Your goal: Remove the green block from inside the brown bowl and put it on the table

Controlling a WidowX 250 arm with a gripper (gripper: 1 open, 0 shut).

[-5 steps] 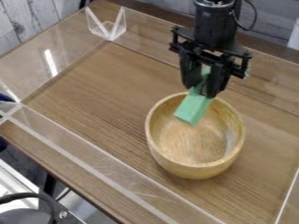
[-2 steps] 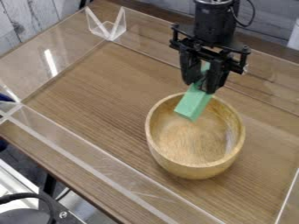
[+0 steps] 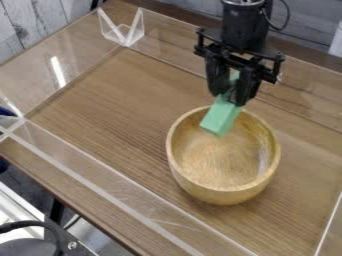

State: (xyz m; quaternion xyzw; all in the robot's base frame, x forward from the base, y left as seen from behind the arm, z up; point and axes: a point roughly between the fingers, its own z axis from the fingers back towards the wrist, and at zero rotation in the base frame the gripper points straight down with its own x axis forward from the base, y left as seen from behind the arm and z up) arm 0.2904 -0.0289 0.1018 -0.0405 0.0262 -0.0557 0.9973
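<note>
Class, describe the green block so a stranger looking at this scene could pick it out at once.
Start at the wood-grain table and find the round wooden brown bowl at its right. Just above the bowl's far side, the green block hangs tilted in the black gripper. It is the only bright green thing here.

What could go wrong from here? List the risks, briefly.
1. The pincer grips the green block only at its top end, with the block hanging tilted; it could swing or slip back into the brown bowl.
2. The block's lower end hangs low above the bowl; moving sideways before lifting could catch the rim and drag the bowl.
</note>
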